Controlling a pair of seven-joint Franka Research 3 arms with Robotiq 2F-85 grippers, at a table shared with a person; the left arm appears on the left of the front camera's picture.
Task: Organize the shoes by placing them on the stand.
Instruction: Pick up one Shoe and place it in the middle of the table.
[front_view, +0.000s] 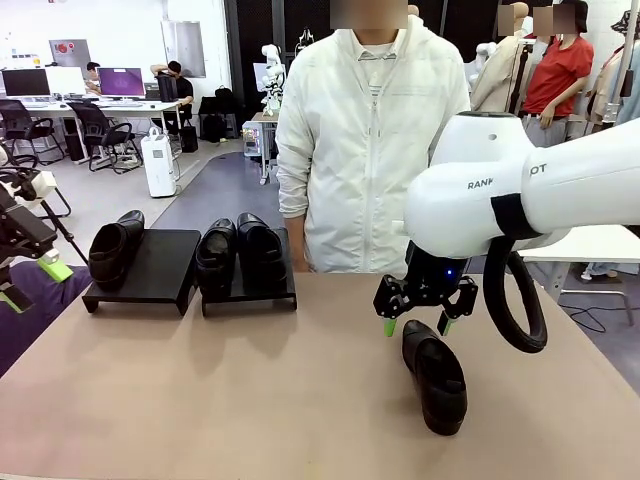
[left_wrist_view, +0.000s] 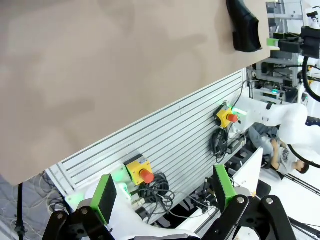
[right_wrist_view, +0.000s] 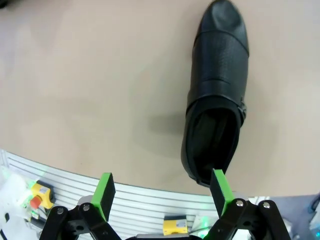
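Nearest the robot's edge of the tabletop (front_view: 250, 400), toward its right corner, the last loose shoe (front_view: 434, 374) lies flat on its sole, toe pointing at the person and heel opening toward the near edge. The right end effector (front_view: 417, 325) hovers just above the heel end, green pads spread wide and holding nothing; its wrist view shows the shoe (right_wrist_view: 216, 90) off to one side of the fingers, with one pad over the rim of the heel opening and the other over bare tabletop.

The step in hand looks like the pickup of this shoe. To do it well, I would shift the end effector sideways until the heel collar sits between the pads, then come down and pinch one wall of the collar, since glossy leather could slip under a grip across the rounded upper.

At the tabletop's left edge the left end effector (front_view: 28, 280) hangs off the side, also spread wide and empty.

Along the far edge, the left stand (front_view: 150, 265) carries one shoe (front_view: 113, 248) on its left half, leaving the right half free. The right stand (front_view: 250, 288) just beside it holds a full pair (front_view: 240, 250). The person (front_view: 365, 140) stands behind.
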